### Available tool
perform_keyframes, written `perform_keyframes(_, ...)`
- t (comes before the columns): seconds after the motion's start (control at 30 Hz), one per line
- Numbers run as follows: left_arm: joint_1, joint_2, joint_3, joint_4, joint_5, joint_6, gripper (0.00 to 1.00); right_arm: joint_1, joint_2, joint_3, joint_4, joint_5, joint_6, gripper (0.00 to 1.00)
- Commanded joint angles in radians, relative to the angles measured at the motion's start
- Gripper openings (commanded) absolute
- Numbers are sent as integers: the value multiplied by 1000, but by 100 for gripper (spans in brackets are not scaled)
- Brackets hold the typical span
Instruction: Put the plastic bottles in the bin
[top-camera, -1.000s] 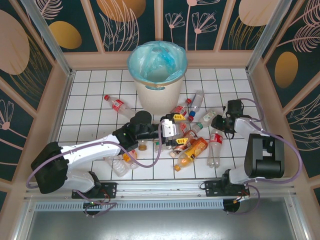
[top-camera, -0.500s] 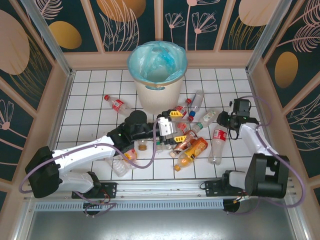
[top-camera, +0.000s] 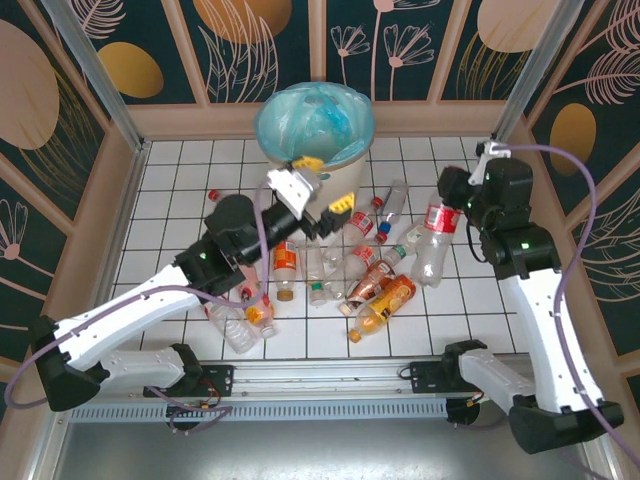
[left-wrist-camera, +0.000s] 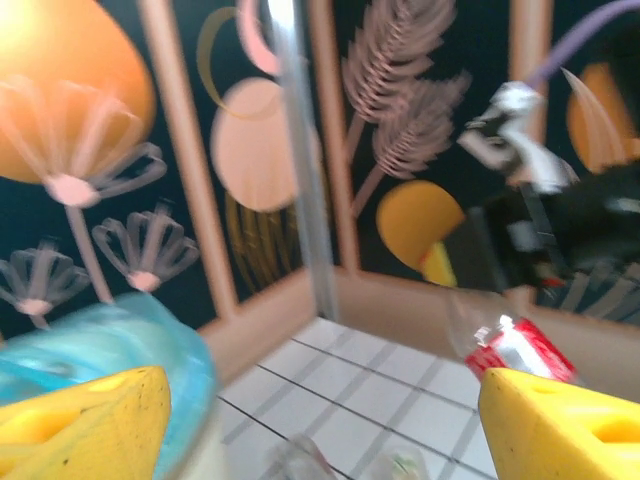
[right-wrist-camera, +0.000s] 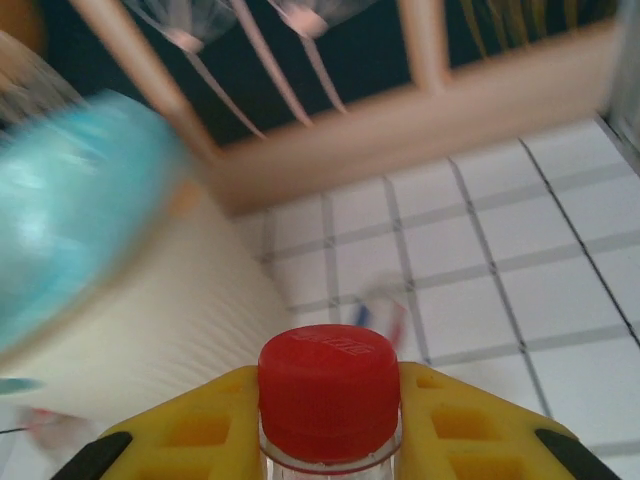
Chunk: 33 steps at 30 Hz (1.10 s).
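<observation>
Evidently the right end effector (right-wrist-camera: 330, 420) clamps a red-capped bottle (right-wrist-camera: 328, 385) under its cap, letting it hang clear for the bin (top-camera: 352, 180). The left end effector (top-camera: 322, 185) gapes empty beside the bin's rim.

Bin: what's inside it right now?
Only the crumpled blue-green liner shows inside the bin; no bottle can be made out. Its folds hide the bottom, and the open left gripper covers part of the near wall.
</observation>
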Motion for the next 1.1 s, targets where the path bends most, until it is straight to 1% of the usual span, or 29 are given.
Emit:
perform_keyframes(0.0, 74, -4, 143, -113, -149, -98, 80, 143, 57, 155, 17, 133, 41, 4)
perform_keyframes(0.07, 139, 10, 215, -151, -137, -142, 80, 256, 127, 254, 80, 164, 7, 4)
perform_keyframes(0.17, 180, 50, 317, -207, -143, -149, 80, 425, 256, 412, 177, 234, -114, 4)
perform_keyframes(0.23, 228, 85, 385, -256, -104, -193, 79, 508, 347, 526, 238, 273, -213, 3)
perform_keyframes(0.3, 291, 110, 414, -277, -37, -264, 78, 550, 437, 636, 301, 267, -294, 2)
perform_keyframes(0.37, 359, 128, 418, -276, 20, -336, 77, 563, 530, 741, 371, 241, -365, 1)
perform_keyframes(0.43, 429, 141, 414, -268, 97, -404, 76, 563, 610, 812, 439, 235, -431, 1)
perform_keyframes(0.47, 467, 147, 407, -260, 139, -448, 76, 563, 649, 828, 489, 255, -473, 1)
perform_keyframes(0.57, 558, 154, 355, -221, 228, -525, 76, 552, 755, 850, 609, 283, -561, 0)
perform_keyframes(0.67, 613, 154, 281, -184, 278, -561, 75, 522, 846, 872, 694, 269, -578, 0)
perform_keyframes(0.87, 649, 126, 98, -98, 298, -530, 76, 446, 1006, 927, 752, 162, -496, 0)
perform_keyframes(0.97, 664, 107, 22, -45, 294, -555, 77, 434, 1070, 930, 790, 185, -485, 0)
perform_keyframes(1.07, 665, 114, 17, -43, 279, -547, 78, 427, 1108, 890, 829, 190, -479, 2)
